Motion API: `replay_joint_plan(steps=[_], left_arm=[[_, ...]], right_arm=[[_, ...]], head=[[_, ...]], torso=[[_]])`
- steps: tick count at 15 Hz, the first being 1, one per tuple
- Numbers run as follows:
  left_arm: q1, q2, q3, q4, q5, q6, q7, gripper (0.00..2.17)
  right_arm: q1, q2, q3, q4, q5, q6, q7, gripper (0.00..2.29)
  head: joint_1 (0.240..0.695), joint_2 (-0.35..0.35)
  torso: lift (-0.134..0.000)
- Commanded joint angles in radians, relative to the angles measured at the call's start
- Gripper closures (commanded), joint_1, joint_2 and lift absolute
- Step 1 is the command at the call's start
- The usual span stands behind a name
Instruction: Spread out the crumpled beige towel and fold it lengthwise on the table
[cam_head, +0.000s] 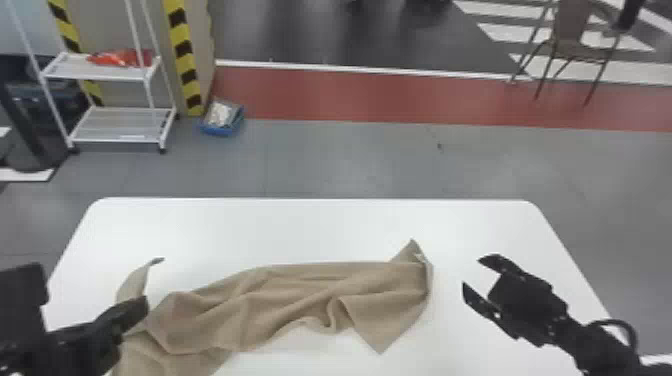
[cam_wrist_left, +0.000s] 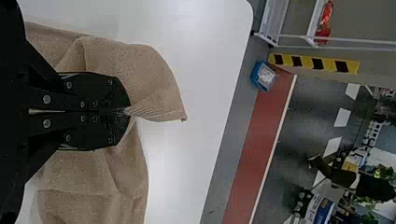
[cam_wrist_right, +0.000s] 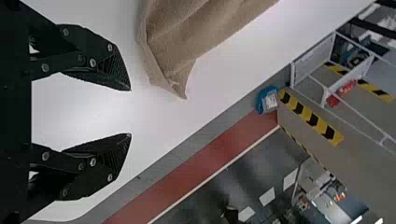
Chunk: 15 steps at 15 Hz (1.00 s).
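A white wheeled rack (cam_head: 122, 140) with something red, perhaps a bag (cam_head: 120, 57), and a brown chair (cam_head: 575, 50) beyond.

In the head view, the left gripper (cam_head: 145, 303) hides part of the beige towel (cam_head: 280, 305), whose lower-left end runs past the picture's bottom edge. That edge also cuts off the table (cam_head: 310, 227); the top edge crops the upper-right chair (cam_head: 582, 51).

From my head I look forward and down on the bench (cam_head: 320, 225). My two wrist views, sideways and nearer, look out past its edge; both share the blue box (cam_head: 218, 131) and white rack (cam_head: 120, 125) with the head view.
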Motion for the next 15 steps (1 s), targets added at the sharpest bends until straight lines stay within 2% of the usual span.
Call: replay_joint_plan(steps=[1, 4, 9, 15], left_arm=[[0.0, 0.002, -0.009, 0.009, -0.006, 0.001, -0.003, 1.41], [0.0, 0.002, -0.009, 0.017, -0.006, 0.001, -0.009, 1.41], [0.001, 0.006, -0.004, 0.026, -0.006, 0.001, -0.011, 1.41], [0.0, 0.006, -0.003, 0.034, -0.006, -0.002, -0.014, 1.41]], right_arm=[[-0.005, -0.01, 0.137, 0.002, 0.096, 0.102, 0.0, 0.45], [-0.014, -0.007, 0.278, 0.019, 0.107, 0.259, -0.006, 0.45], [-0.008, -0.005, 0.442, 0.053, 0.122, 0.36, -0.008, 0.46], [-0.028, -0.002, 0.503, 0.122, 0.138, 0.4, -0.02, 0.47]], head=[[0.695, -0.081], [0.695, -0.02], [0.695, 0.079], [0.695, 0.153]], torso=[[0.0], [0.0], [0.0], [0.0]])
